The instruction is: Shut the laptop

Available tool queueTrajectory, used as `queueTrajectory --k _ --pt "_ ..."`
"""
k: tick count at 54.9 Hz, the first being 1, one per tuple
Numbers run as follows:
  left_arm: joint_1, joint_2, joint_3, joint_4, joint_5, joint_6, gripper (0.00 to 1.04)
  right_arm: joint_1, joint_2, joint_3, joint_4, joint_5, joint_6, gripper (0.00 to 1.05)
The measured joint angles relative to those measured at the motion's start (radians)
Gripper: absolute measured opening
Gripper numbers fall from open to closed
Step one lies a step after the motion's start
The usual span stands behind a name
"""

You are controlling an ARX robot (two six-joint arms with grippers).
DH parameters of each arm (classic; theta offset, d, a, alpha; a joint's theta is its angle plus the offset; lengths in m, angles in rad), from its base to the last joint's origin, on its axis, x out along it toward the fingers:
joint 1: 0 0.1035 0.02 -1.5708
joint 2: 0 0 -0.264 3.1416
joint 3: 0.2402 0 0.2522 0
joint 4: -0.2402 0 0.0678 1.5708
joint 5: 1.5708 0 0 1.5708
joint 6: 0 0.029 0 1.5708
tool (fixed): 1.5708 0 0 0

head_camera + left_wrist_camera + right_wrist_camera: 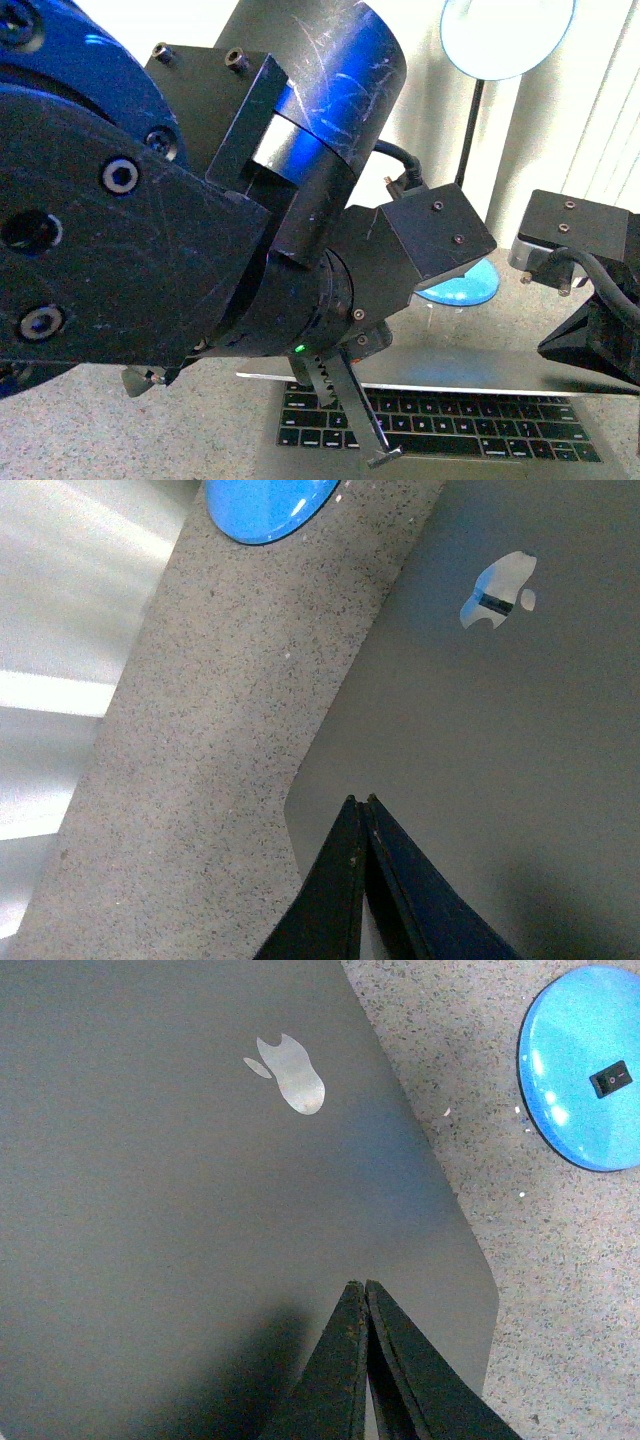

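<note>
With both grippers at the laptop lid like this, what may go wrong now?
The left gripper, shut, is near the side edge of the laptop lid; it may slip off onto the table.
The right gripper, also shut, may skid on the smooth lid.
A black gripper finger hangs over the keys; it might press them.

A blue lamp base (572, 1068) rests on the speckled countertop (200, 780).

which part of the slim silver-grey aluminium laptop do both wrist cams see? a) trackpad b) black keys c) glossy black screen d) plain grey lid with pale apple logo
d: in both wrist views the slim silver-grey laptop shows its plain grey lid with the pale apple logo; the black keys appear only in the front view.
</note>
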Motion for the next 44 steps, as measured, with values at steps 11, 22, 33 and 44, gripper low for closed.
queueTrajectory --k 11,22,33,44 --pt "0.000 0.007 -0.011 0.007 0.010 -0.004 0.04 0.002 0.007 -0.010 0.007 -0.005 0.001 0.03" --pt "-0.002 0.026 -0.025 0.020 0.015 -0.008 0.04 0.008 0.011 -0.022 0.007 -0.012 0.001 0.03" --pt "-0.005 0.041 -0.032 0.028 0.018 -0.013 0.04 0.011 0.023 -0.037 0.020 -0.014 0.002 0.03" --pt "-0.008 0.049 -0.037 0.040 0.020 -0.018 0.04 0.011 0.042 -0.051 0.043 -0.017 0.002 0.03"
